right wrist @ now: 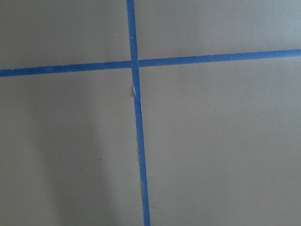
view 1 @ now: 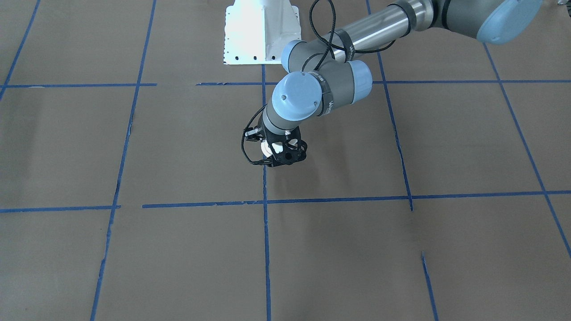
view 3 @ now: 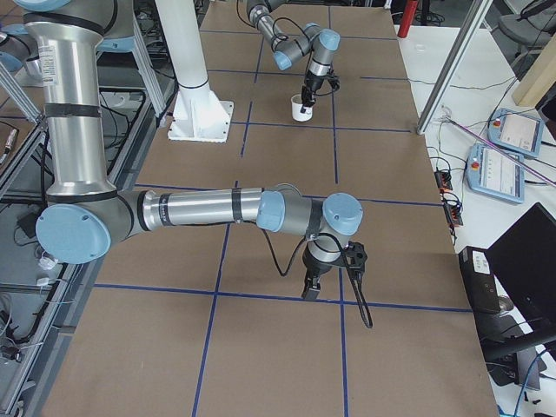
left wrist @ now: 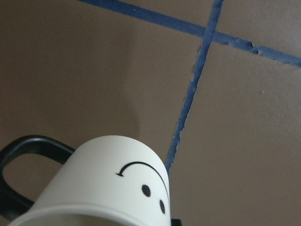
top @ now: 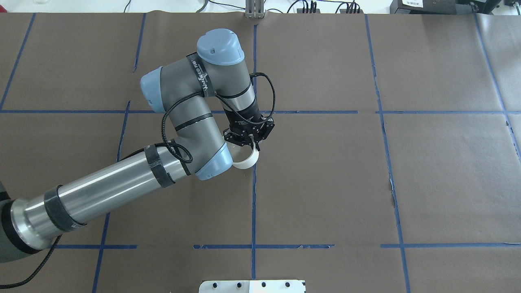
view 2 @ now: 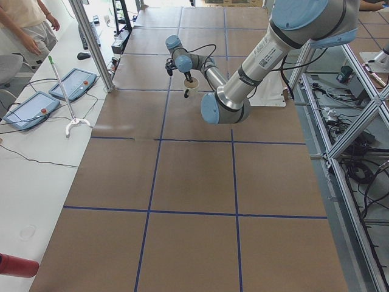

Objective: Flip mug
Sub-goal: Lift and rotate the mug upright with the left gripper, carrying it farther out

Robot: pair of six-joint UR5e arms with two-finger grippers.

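Observation:
The white mug [top: 245, 161] with a black handle [left wrist: 23, 160] and a black smiley face hangs from my left gripper [top: 253, 149], mouth up and slightly tilted, near the table's middle beside a blue tape line. The left gripper is shut on the mug's rim, one finger inside the mouth. The mug also shows in the front-facing view [view 1: 266, 147], the exterior left view [view 2: 191, 87], the exterior right view [view 3: 301, 109] and the left wrist view [left wrist: 108, 183]. My right gripper [view 3: 313, 282] shows only in the exterior right view, low over the paper; I cannot tell whether it is open or shut.
Brown paper with a grid of blue tape lines [top: 253, 203] covers the table. The white robot base plate [view 1: 261, 33] stands at the robot's side. Two tablets [view 2: 73, 84], a metal post [view 2: 91, 42] and a person are along the operators' side.

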